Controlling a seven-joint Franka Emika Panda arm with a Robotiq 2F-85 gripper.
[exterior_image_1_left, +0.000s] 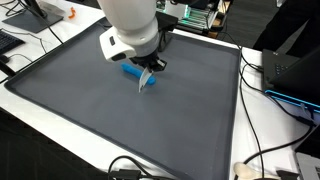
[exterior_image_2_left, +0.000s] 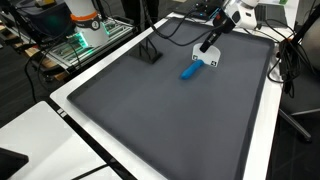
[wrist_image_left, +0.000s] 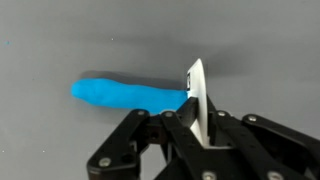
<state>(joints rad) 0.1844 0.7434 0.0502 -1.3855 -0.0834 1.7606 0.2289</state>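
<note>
Pinching a thin white tab (wrist_image_left: 197, 85) edge-on, the gripper (wrist_image_left: 197, 118) came up from the bottom of the wrist view with its jaws drawn nearly all the way together, the tab standing upright between them. It looked a light, stiff little sheet, likely to slip or bend if squeezed off-centre, so a hold low and square across its flat faces seemed the safe one. A black mark sat near its top edge.

Just beyond it lay the blue stick (wrist_image_left: 125, 94), flat on the mat (wrist_image_left: 60, 40), running from the centre-left of that frame to the tab. Its right end met the tab, though whether the two were joined could not be told. By its look the stick was light and rigid, smooth enough to roll, best taken across its middle. It was bright blue, rounded at the free end, plain along its length.

Farther out, in both exterior views, the stick (exterior_image_1_left: 133, 72) (exterior_image_2_left: 187, 71) lay toward the top of the frame on the dark grey mat (exterior_image_1_left: 100, 120) (exterior_image_2_left: 150, 120), the gripper (exterior_image_1_left: 152, 68) (exterior_image_2_left: 207, 45) right over its tab end. Black cables (exterior_image_1_left: 262, 150) trailed off the mat at lower right.
</note>
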